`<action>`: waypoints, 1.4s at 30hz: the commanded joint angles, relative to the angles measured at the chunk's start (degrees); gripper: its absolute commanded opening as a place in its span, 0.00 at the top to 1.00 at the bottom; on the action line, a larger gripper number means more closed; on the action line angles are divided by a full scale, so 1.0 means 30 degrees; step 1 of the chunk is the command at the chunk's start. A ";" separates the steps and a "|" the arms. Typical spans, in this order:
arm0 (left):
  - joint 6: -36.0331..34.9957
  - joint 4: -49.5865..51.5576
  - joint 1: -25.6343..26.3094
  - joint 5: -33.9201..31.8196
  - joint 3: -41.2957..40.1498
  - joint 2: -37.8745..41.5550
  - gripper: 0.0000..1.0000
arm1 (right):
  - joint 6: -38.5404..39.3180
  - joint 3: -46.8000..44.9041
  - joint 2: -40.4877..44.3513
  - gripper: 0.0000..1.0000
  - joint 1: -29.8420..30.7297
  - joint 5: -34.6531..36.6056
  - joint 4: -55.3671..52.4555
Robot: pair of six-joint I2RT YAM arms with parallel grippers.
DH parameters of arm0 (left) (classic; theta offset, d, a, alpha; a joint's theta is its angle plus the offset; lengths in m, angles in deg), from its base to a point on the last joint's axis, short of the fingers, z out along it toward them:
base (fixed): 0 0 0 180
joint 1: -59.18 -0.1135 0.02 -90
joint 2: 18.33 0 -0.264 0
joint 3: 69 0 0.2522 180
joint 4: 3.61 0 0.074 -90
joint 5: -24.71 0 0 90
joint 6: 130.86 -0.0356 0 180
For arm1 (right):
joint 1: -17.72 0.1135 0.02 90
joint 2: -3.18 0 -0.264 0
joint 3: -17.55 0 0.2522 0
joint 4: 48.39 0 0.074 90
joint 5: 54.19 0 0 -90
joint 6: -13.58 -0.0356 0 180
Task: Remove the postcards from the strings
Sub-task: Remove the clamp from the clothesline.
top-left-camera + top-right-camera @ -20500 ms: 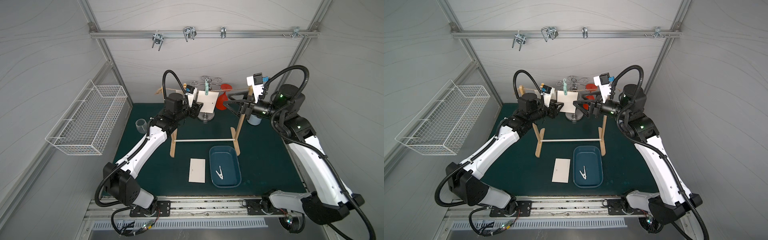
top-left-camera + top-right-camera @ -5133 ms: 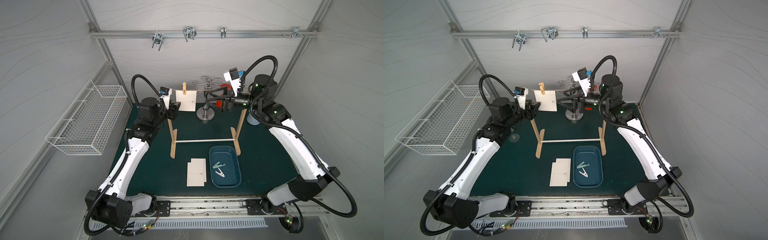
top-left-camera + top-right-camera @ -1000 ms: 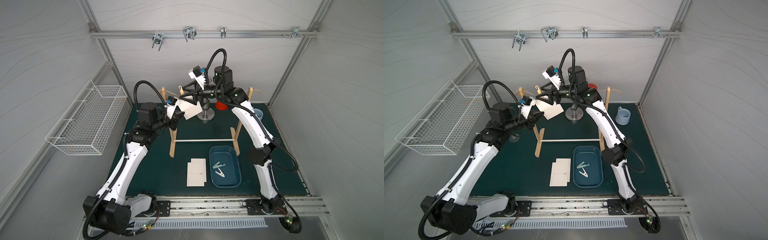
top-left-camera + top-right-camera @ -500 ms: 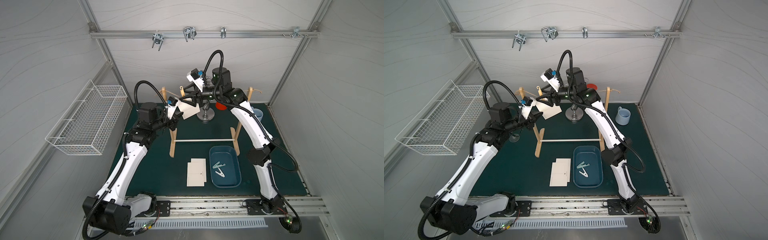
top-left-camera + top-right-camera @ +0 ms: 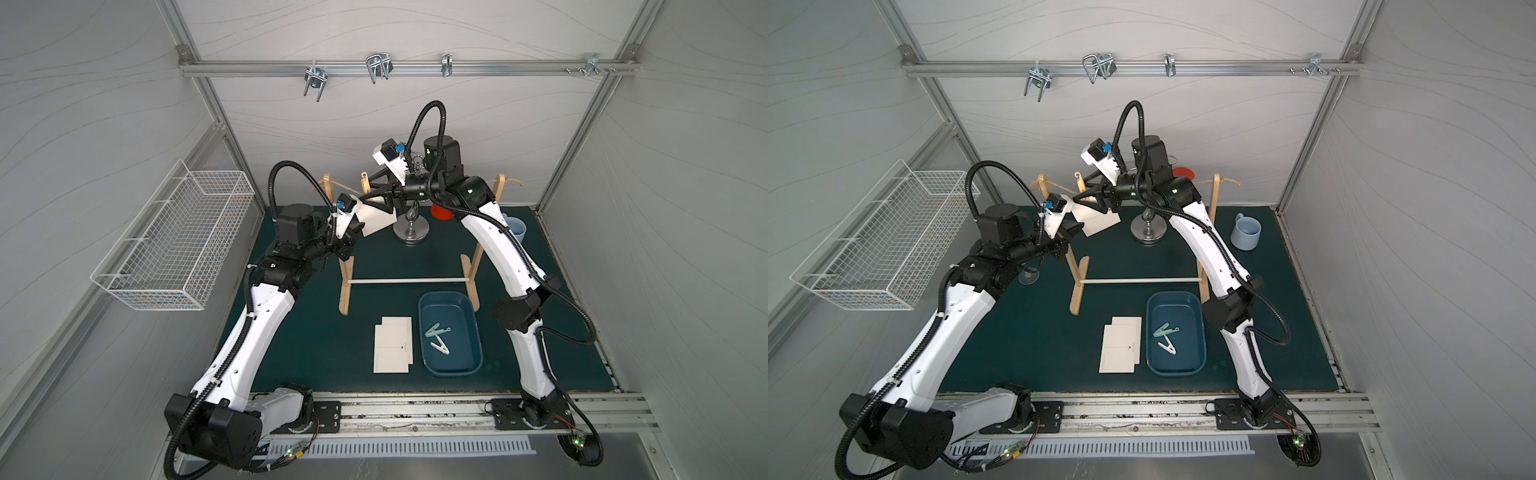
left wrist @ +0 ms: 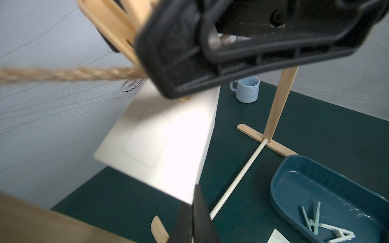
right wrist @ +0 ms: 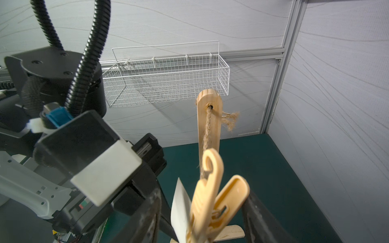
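One of the postcards (image 5: 376, 216) hangs tilted from the strings (image 5: 340, 185) near the left wooden post (image 5: 328, 187), pinned by a tan clothespin (image 7: 210, 189). My left gripper (image 6: 194, 202) is shut on the card's lower corner; both top views show it (image 5: 1077, 227) just below the card (image 5: 1096, 220). The right gripper (image 7: 202, 210) straddles the clothespin's handles with its jaws open. One finger (image 7: 250, 206) touches a handle, the other (image 7: 151, 208) stands apart. Two more postcards (image 5: 392, 345) lie overlapped on the green mat.
A blue tray (image 5: 461, 320) holding two clothespins sits right of the loose cards. The white dowel (image 5: 407, 281) joins the rack's feet. Behind the rack stand a metal stand (image 5: 411, 235), a red object (image 5: 440, 212) and a blue mug (image 5: 1246, 235). A wire basket (image 5: 178, 241) hangs on the left wall.
The right gripper's jaws have narrowed around the clothespin and shifted slightly left. My left gripper has stayed clamped on the card's corner.
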 commanded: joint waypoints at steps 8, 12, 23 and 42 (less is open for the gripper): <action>-0.0709 0.0744 -0.0107 -0.0160 0.0934 -0.0094 0.97 | 0.0236 -0.0190 0.0462 0.48 0.0191 -0.1033 -0.0047; -0.0725 0.0781 -0.0137 -0.0154 0.0941 -0.0050 0.98 | 0.0194 -0.0208 0.0575 0.50 0.0171 -0.1211 0.0055; -0.0701 0.0904 -0.0183 -0.0007 0.0941 -0.0058 0.98 | 0.0012 -0.0355 0.0747 0.53 0.0127 -0.1611 0.0288; -0.0794 0.1061 -0.0195 -0.0009 0.1000 -0.0058 0.99 | -0.1259 -0.0662 0.0910 0.59 -0.0220 -0.2454 0.1315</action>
